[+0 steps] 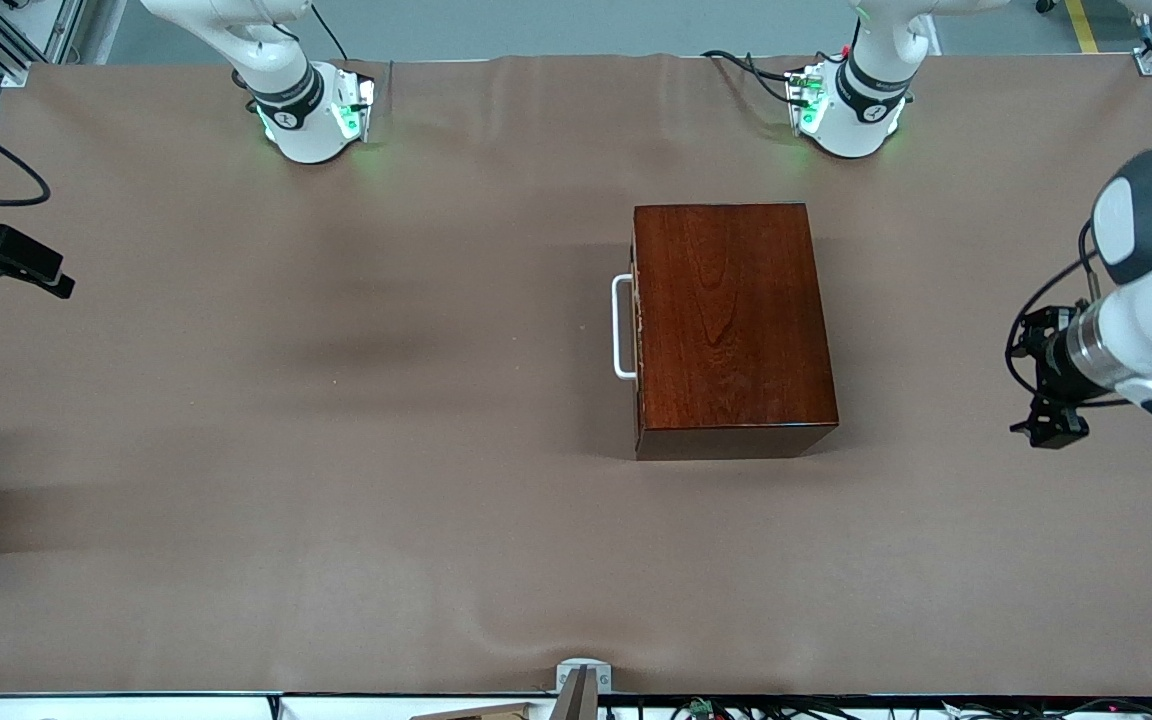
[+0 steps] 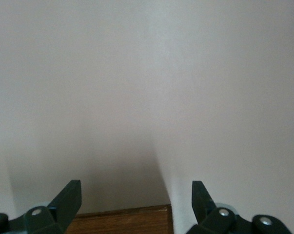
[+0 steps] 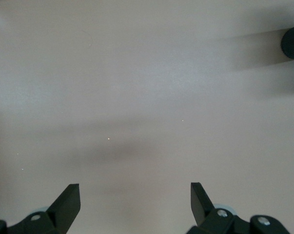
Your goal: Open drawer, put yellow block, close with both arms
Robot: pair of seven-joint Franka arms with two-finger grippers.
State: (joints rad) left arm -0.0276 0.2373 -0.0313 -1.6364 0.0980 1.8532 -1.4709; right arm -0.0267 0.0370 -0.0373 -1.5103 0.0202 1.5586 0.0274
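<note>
wooden box with drawer shut, left gripper over the table, fingers apart, right gripper likewise, fingers apart, empty

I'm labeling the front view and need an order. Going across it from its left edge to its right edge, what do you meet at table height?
Right claw → white U-shaped handle → dark reddish-brown wooden box → left claw. Both claws are open and hold nothing. No yellow block shows.
</note>
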